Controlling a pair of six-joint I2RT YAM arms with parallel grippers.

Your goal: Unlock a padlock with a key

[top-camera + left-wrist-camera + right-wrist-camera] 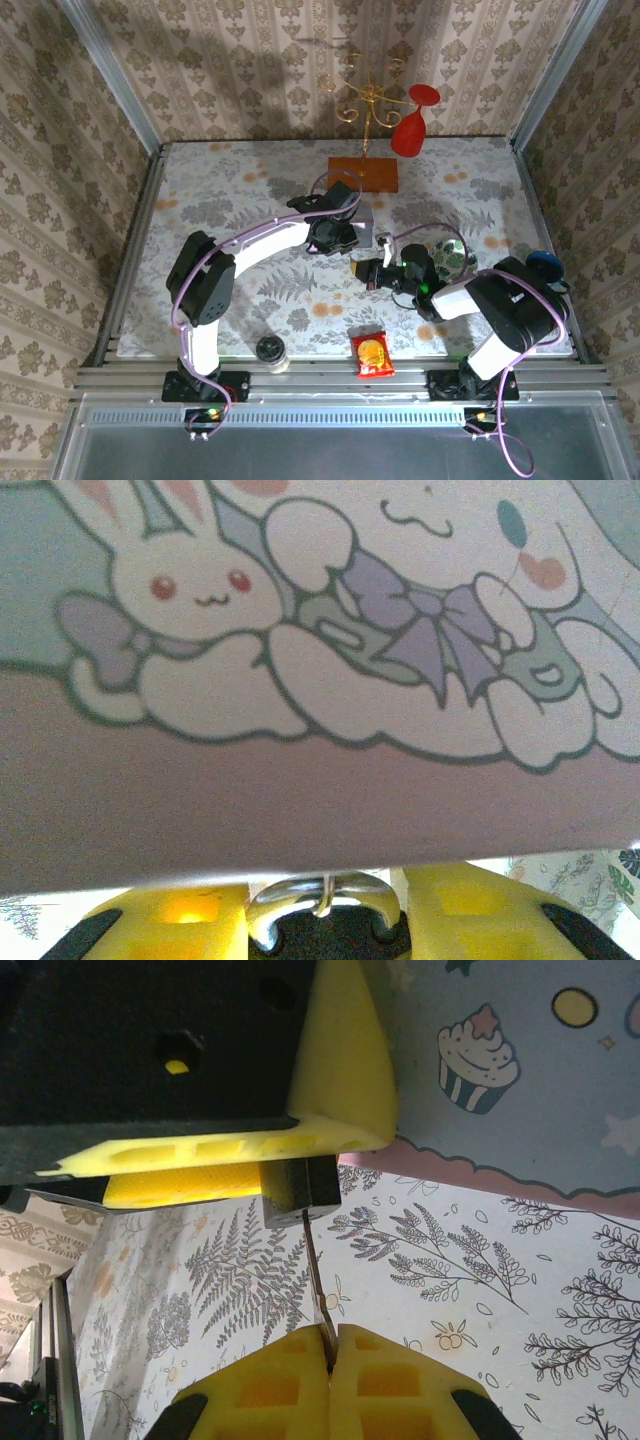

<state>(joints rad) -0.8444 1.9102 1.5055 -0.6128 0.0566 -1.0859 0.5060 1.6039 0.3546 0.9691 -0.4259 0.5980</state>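
Yellow-fingered left gripper [320, 925] clamps the padlock [300, 1185]; right gripper [328, 1360] pinches the key [312, 1270] against it, cartoon tin [330, 630] just beside.

At the middle of the table [200, 180], tin [330, 780]; just beside its wall, padlock [300, 1188], held in the left gripper [325, 912]. On the padlock's near-right side, key [313, 1280], touching it, pinched in the right gripper [328, 1348]. Along the near edge, jar [271, 352] left of packet [372, 354]. At the far edge, stand [363, 175] behind the tin.
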